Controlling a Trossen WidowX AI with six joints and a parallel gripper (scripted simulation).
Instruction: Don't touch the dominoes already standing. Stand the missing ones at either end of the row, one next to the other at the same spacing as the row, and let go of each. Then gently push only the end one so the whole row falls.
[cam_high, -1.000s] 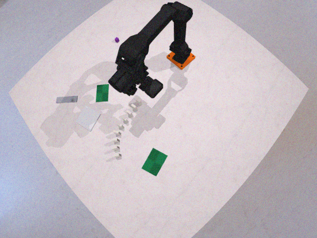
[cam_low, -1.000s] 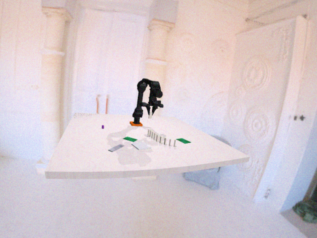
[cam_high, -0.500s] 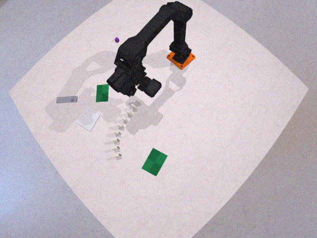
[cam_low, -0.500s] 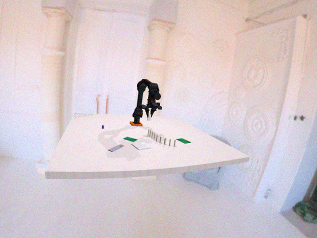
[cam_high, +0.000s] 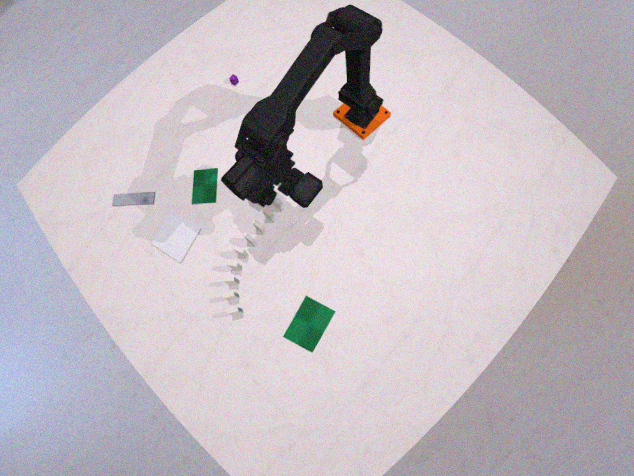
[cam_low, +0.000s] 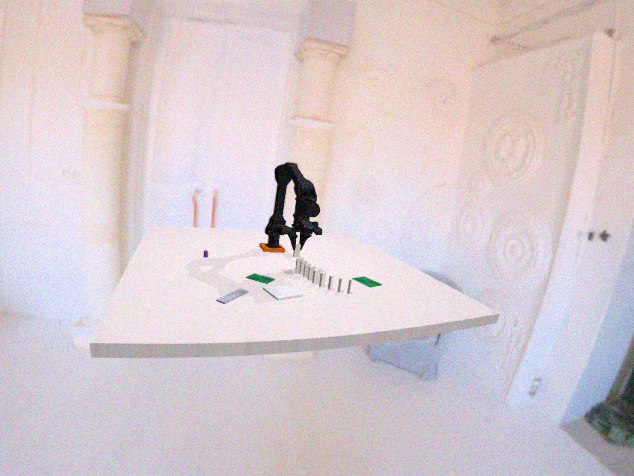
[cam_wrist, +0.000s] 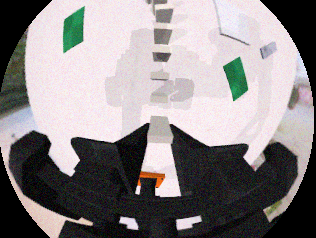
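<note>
Exterior view shows the gripper (cam_low: 297, 250) (cam_wrist: 159, 126) clamped on a domino (cam_low: 297, 250) (cam_wrist: 160, 129) above the standing row's (cam_low: 321, 278) (cam_wrist: 162, 36) arm-side end, placement and push remaining.

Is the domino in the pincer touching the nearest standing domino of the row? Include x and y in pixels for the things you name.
Apart: the wrist view shows pale tabletop between the held domino (cam_low: 297, 250) (cam_wrist: 160, 129) and the nearest standing one (cam_wrist: 160, 98).

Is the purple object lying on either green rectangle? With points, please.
No, the purple object (cam_high: 234, 79) (cam_low: 205, 253) sits apart from both green rectangles (cam_high: 309, 323) (cam_low: 367, 281) (cam_wrist: 74, 29).
</note>
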